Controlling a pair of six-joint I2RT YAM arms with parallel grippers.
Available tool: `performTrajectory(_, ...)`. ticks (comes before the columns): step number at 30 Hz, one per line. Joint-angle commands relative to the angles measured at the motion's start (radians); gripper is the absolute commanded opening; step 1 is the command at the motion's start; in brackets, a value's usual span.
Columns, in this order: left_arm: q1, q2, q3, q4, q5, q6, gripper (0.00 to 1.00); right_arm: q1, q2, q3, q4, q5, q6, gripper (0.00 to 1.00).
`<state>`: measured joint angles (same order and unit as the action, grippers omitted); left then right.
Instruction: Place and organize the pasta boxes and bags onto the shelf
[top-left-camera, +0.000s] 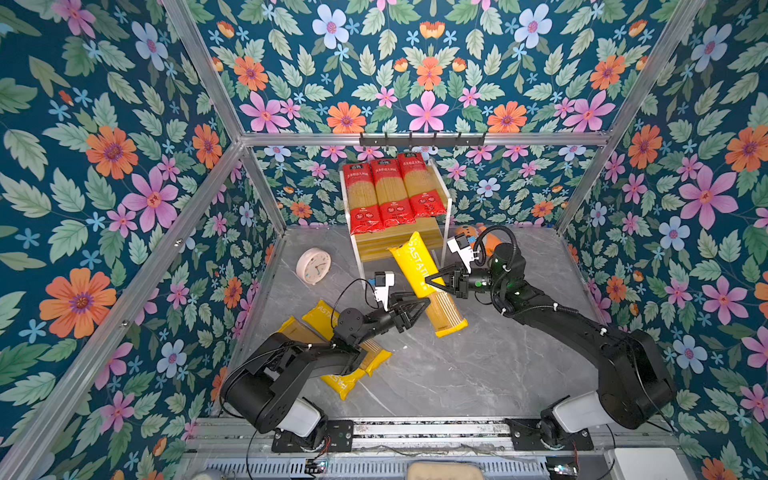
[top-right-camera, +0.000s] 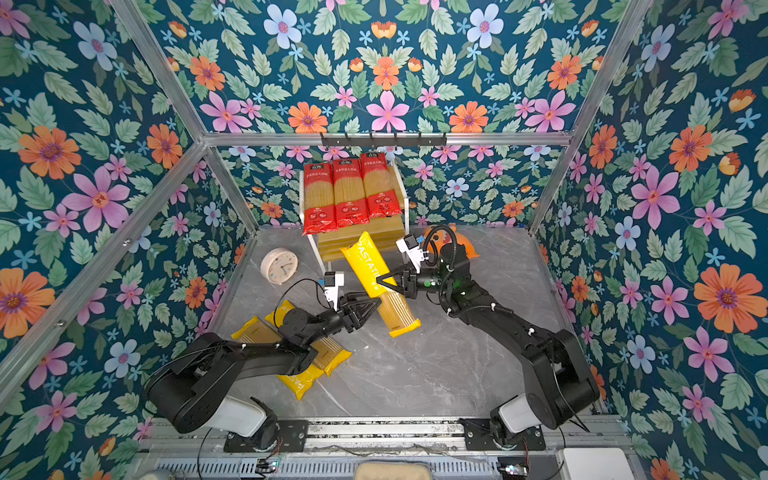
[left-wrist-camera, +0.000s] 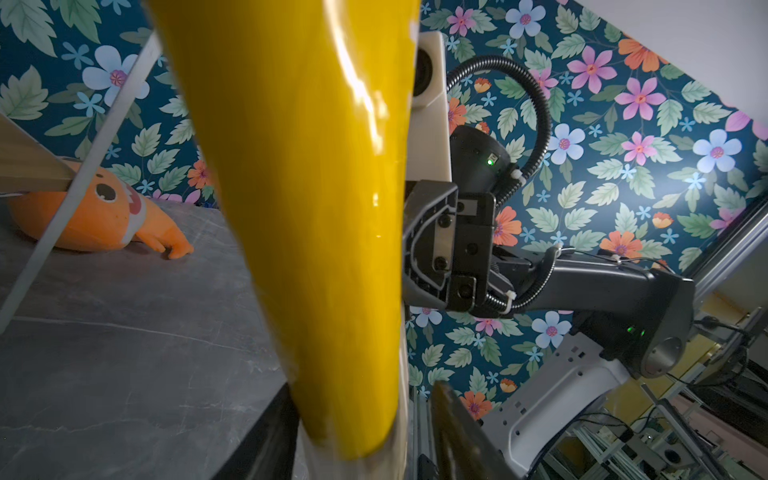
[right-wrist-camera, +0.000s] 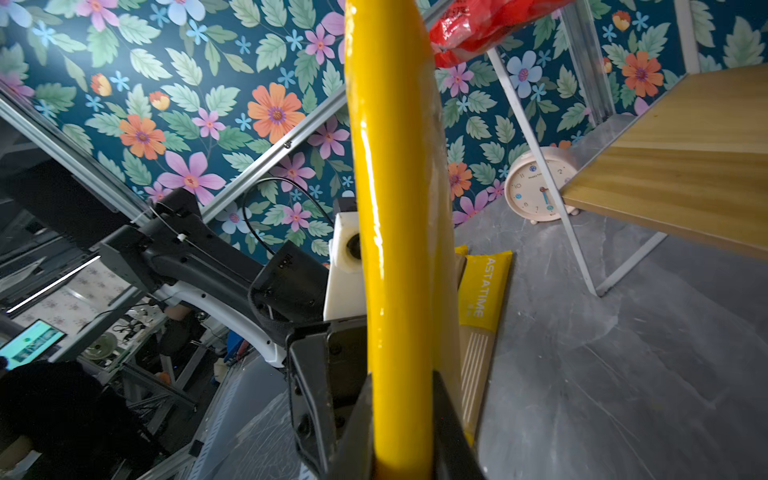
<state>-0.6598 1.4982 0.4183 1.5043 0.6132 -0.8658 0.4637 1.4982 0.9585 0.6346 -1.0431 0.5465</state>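
The yellow pack (top-left-camera: 409, 262) hangs tilted above the table (top-left-camera: 478, 374) at the centre of both top views. Its long axis runs from upper left, where its printed end overlaps the front edge of the shelf (top-left-camera: 374, 247), down to lower right. The right pincer (top-left-camera: 434, 281) reaches in from the right and is clamped across the pack at about mid-length, square to that axis. The left pincer (top-left-camera: 424, 303) comes from the lower left with its jaws parted beside the clear lower half. The left wrist view shows a gap next to the film, so it grips nothing. Three red packs (top-left-camera: 390, 191) fill the top board. The bare lower board lies just up-frame of the right pincer, so that arm looks better placed to slide the pack in endwise.
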Motion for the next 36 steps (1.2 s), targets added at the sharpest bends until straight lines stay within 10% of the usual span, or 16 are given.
performTrajectory(1,-0.005,0.015,0.035,0.168,0.108,-0.038,0.52,0.009,0.036,-0.004,0.343,-0.029,0.197,0.05)
performTrajectory(7,-0.005,0.055,0.069,0.168,0.11,-0.052,0.36,0.011,0.069,-0.021,0.416,0.009,0.254,0.07)
performTrajectory(13,0.011,0.06,0.034,0.168,0.078,-0.063,0.13,-0.004,0.047,-0.078,0.33,0.052,0.25,0.42)
performTrajectory(36,0.088,0.125,0.033,0.169,0.041,-0.151,0.13,-0.012,0.033,-0.447,0.344,0.03,0.302,0.51)
